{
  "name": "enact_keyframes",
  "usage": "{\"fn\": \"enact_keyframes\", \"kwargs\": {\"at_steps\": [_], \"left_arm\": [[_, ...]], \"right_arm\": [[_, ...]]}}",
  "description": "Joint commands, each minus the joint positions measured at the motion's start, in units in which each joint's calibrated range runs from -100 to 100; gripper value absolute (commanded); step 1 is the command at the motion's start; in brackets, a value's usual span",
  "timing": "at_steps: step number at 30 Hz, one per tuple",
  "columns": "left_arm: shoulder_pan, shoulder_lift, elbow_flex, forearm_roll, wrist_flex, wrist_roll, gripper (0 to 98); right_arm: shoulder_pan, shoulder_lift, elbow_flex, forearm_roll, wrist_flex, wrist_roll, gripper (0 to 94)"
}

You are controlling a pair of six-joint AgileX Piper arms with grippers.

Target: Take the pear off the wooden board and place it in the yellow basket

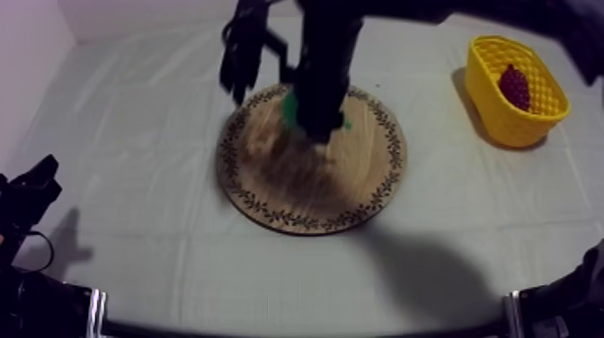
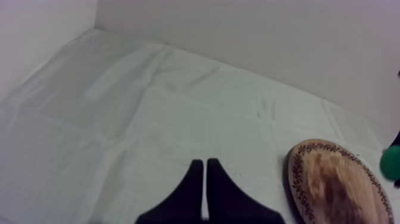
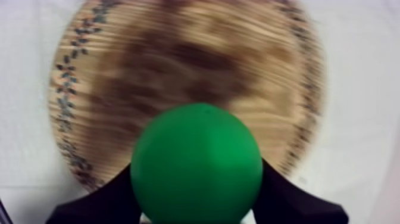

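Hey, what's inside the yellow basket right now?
The yellow plastic lattice basket holds one dark purple bunch of toy grapes. Its near wall covers the floor beside them, so anything low there cannot be seen.

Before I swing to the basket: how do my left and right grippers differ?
The left gripper lies shut on nothing; the right gripper is shut on the pear. The left gripper sits over bare cloth, off the wooden board; the right gripper is above the board. Both are black.
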Motion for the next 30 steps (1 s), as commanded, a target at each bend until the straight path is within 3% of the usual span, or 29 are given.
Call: {"fn": "enact_keyframes", "kwargs": {"at_steps": [1, 7, 14, 30], "left_arm": [[0.0, 0.0, 0.0, -0.02, 0.0, 0.0, 0.1], [0.0, 0.0, 0.0, -0.02, 0.0, 0.0, 0.1], [0.0, 0.0, 0.0, -0.02, 0.0, 0.0, 0.1], [0.0, 0.0, 0.0, -0.02, 0.0, 0.0, 0.1]], "right_arm": [[2.5, -6.0, 0.3, 0.8, -0.8, -0.4, 42.4], [9.6, -14.5, 2.4, 3.6, -3.8, -2.6, 43.5], [18.0, -20.6, 4.3, 6.4, -6.1, -7.9, 44.9], [31.7, -21.6, 15.2, 12.2, -9.7, -20.7, 47.2]]}}
